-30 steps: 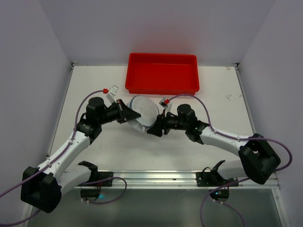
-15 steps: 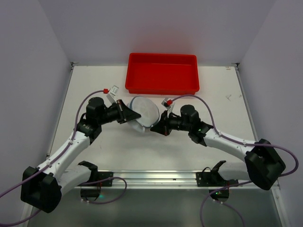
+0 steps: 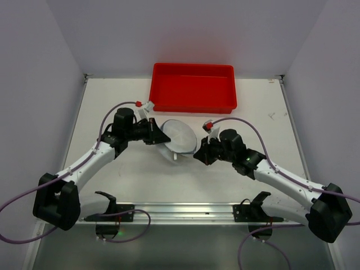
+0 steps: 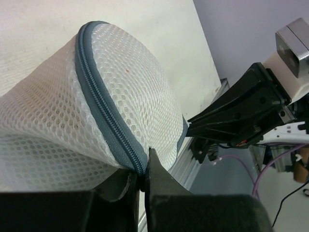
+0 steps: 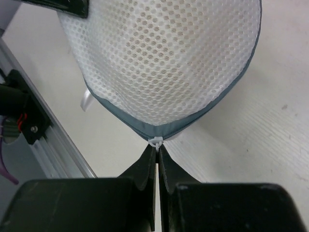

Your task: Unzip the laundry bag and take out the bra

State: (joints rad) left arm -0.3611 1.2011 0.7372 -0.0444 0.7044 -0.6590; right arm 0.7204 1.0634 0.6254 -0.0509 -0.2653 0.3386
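Observation:
The laundry bag (image 3: 178, 139) is a round white mesh case with a grey-blue zipper rim, held between both arms at the table's middle. My left gripper (image 3: 162, 139) is shut on the zipper rim (image 4: 116, 140) at the bag's left side. On the right, my right gripper (image 3: 197, 155) is shut on the small white zipper pull (image 5: 156, 142) at the rim's tip. The mesh dome (image 5: 164, 58) fills the upper middle of the right wrist view. The bra is hidden; only a faint tan shade shows through the mesh.
A red rectangular tray (image 3: 192, 87) stands at the back of the table, just behind the bag. A metal rail (image 3: 185, 211) runs along the near edge between the arm bases. A white loop (image 5: 87, 99) hangs from the bag's front edge.
The right gripper closed on the zipper pull and drew back to the right. The left arm lowered a little with the rim, and the bag tilted and stretched between them.

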